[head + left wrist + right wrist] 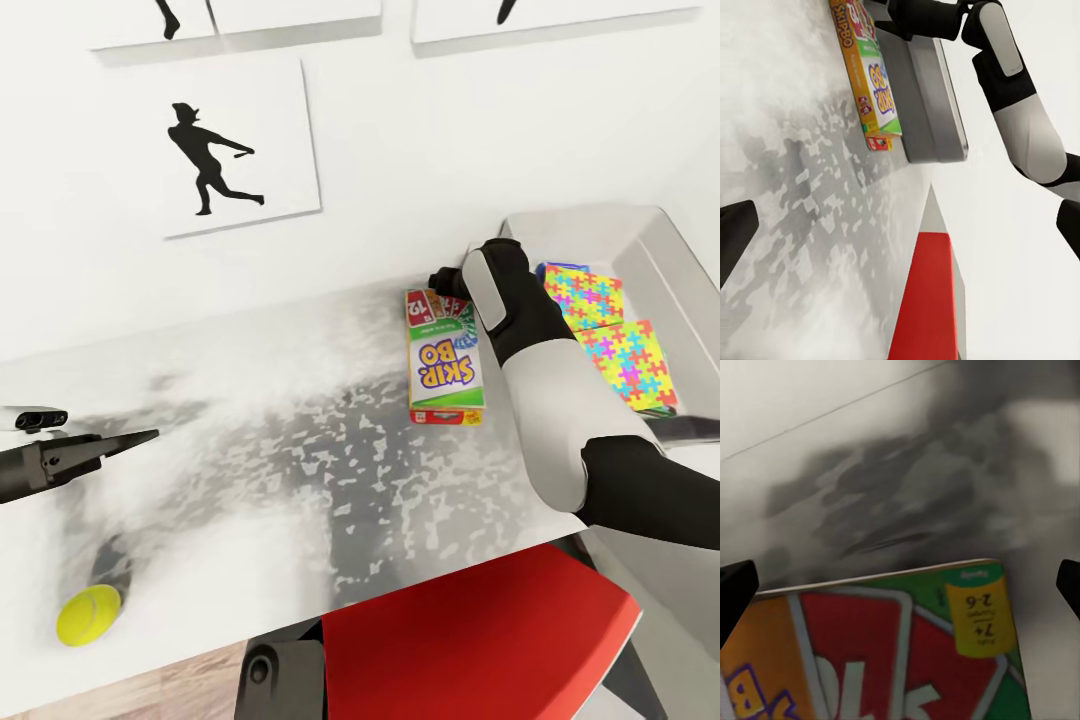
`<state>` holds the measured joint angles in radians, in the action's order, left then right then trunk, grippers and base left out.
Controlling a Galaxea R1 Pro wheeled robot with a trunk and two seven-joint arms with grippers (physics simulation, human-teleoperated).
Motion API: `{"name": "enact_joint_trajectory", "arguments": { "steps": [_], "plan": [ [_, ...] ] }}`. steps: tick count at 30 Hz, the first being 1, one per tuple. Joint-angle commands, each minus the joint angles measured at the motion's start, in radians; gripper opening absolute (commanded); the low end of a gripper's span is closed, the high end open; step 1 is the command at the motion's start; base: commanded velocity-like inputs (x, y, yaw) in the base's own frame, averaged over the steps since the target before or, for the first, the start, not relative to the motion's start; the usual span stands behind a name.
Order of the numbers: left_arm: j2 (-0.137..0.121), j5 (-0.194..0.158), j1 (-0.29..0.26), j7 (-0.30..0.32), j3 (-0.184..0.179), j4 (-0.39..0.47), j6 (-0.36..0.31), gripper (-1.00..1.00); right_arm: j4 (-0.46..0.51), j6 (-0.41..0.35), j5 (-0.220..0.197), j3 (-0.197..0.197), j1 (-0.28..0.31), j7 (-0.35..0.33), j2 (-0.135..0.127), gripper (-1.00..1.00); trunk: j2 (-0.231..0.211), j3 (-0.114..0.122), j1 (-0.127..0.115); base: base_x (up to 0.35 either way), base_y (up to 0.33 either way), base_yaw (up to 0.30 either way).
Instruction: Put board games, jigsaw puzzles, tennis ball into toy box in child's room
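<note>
Lying flat on the long pale grey mottled table, the green-and-white Skip-Bo board game box with a red band sits just beside the near wall of the shallow light grey toy box, its long edge running alongside that wall; the right gripper hangs over the box's far end, by the white wall, its two dark fingertips spread wide on either side of the cover in the right wrist view and grasping nothing; inside the bin lie two thin jigsaw puzzle cards patterned in yellow, pink, blue and green; the left gripper hovers with its jaws parted, well apart from the box, over bare tabletop; a yellow tennis ball rests near the table's front edge; a red chair seat juts under that edge.
</note>
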<state>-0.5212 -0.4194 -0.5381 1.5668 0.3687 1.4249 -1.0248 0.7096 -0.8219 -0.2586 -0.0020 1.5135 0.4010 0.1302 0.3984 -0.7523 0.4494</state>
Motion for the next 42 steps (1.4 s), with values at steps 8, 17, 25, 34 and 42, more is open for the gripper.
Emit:
{"name": "enact_joint_trajectory", "arguments": {
  "steps": [8, 17, 25, 34, 42],
  "plan": [
    [0.000, 0.001, 0.000, 0.004, 0.000, 0.000, -0.011, 1.00, 0.001, -0.002, -0.010, 0.000, 0.000, 0.009, 0.000, 1.00, 0.002, -0.001, 0.001, -0.010, 0.015, 0.000],
    [0.001, 0.001, 0.000, 0.004, -0.001, 0.000, -0.011, 1.00, 0.001, -0.002, -0.010, 0.000, -0.001, 0.009, -0.001, 1.00, 0.002, -0.001, 0.001, -0.041, 0.030, 0.000],
    [0.001, -0.001, 0.000, 0.004, -0.001, 0.000, -0.011, 1.00, 0.001, -0.002, -0.011, 0.000, -0.002, 0.009, -0.001, 1.00, 0.002, -0.001, 0.001, -0.077, 0.012, 0.000],
    [0.001, 0.000, 0.000, 0.004, -0.002, 0.000, -0.011, 1.00, 0.001, -0.002, -0.012, 0.000, -0.002, 0.009, -0.002, 1.00, 0.002, -0.001, 0.001, -0.087, 0.057, 0.000],
    [0.000, 0.001, 0.000, 0.004, -0.001, 0.000, -0.011, 1.00, 0.001, -0.002, -0.013, -0.006, -0.005, 0.007, -0.003, 1.00, 0.002, -0.001, 0.001, -0.154, 0.121, 0.000]
  ]
}}
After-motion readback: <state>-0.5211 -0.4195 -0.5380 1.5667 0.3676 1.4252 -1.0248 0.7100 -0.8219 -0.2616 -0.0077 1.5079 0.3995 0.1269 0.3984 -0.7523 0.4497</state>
